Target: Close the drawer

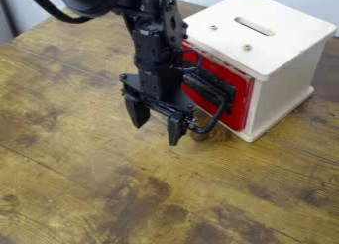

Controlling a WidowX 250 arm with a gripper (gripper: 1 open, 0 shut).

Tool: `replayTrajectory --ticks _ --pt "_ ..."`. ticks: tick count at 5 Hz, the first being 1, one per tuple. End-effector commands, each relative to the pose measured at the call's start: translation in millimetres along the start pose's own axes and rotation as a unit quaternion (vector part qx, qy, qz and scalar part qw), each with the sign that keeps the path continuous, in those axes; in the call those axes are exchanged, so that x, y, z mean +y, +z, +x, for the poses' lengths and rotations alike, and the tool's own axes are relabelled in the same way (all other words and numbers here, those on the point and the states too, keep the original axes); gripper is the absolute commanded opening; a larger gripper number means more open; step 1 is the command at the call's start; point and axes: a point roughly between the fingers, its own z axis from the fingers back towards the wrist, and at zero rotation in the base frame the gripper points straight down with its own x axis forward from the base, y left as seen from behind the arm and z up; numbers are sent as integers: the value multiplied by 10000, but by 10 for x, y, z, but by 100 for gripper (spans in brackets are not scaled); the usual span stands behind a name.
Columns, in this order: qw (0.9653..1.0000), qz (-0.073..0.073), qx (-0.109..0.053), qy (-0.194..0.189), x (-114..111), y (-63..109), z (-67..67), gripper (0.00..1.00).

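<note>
From my remote station I can read no text, labels, brands, numbers or signs anywhere in the camera view. Legible characters recorded: none.

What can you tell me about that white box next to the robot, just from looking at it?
The white box stands upright on the brown wooden table, right beside the black gripper. Its flat top has one elongated slot and two small round metallic-looking spots. The side wall is plain and smooth. Its front holds a red drawer with a black inset and a black loop handle, partly hidden by the arm. Whether the gripper touches it, I can't tell.
</note>
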Motion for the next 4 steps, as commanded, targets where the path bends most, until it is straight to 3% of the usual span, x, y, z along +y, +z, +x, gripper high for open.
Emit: replayTrajectory --ticks 1,4 --pt "9991 41 -423 37 54 254 152 100" --pt "9993 64 -361 87 154 196 117 100"
